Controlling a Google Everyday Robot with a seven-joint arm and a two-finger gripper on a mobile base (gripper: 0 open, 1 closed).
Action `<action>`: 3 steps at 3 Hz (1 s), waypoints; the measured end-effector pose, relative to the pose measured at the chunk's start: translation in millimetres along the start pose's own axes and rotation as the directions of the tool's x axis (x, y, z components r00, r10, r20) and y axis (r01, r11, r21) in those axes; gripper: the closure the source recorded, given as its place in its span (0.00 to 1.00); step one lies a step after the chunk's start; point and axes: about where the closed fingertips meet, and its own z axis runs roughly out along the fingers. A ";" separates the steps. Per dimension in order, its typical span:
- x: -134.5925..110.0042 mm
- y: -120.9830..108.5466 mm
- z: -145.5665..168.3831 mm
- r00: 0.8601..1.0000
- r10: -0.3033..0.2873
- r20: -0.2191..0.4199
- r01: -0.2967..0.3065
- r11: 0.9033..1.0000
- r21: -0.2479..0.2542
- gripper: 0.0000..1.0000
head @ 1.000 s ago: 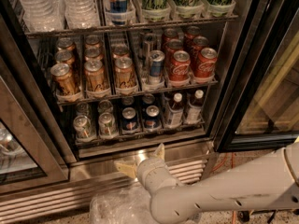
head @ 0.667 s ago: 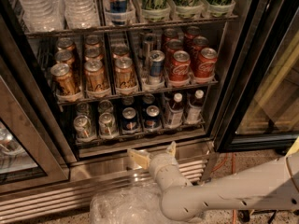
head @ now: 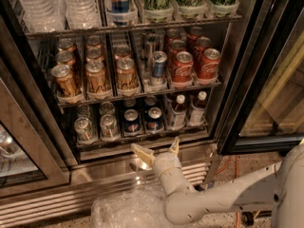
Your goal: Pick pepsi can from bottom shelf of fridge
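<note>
The fridge (head: 237, 80) stands open in front of me. Its bottom shelf (head: 142, 140) holds silver-grey cans on the left, two dark-blue pepsi cans (head: 131, 121) (head: 154, 119) in the middle lanes with more behind, and small bottles on the right. My gripper (head: 159, 149) is open and empty. It sits just below the shelf's front rail, in front of the steel sill, under the right pepsi can. One cream finger (head: 142, 153) points left and the other (head: 175, 145) points up.
The rack above holds gold cans (head: 97, 77), a slim blue-silver can (head: 158, 66) and red cans (head: 182, 68). The top rack holds water bottles (head: 47, 4) and green cans. A glass door (head: 280, 94) hangs open at right. Crumpled clear plastic (head: 126, 208) lies on the floor.
My gripper has moved right toward the bottom shelf's front rail, and the arm has stretched further forward. The cans have not moved.
</note>
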 end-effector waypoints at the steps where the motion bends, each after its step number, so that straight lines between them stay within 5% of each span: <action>1: -6.7 12.4 0.1 0.999 -0.016 0.030 0.017 0.999 -0.046 0.00; 3: 6.5 14.3 10.2 0.999 -0.037 0.037 0.039 0.998 -0.042 0.00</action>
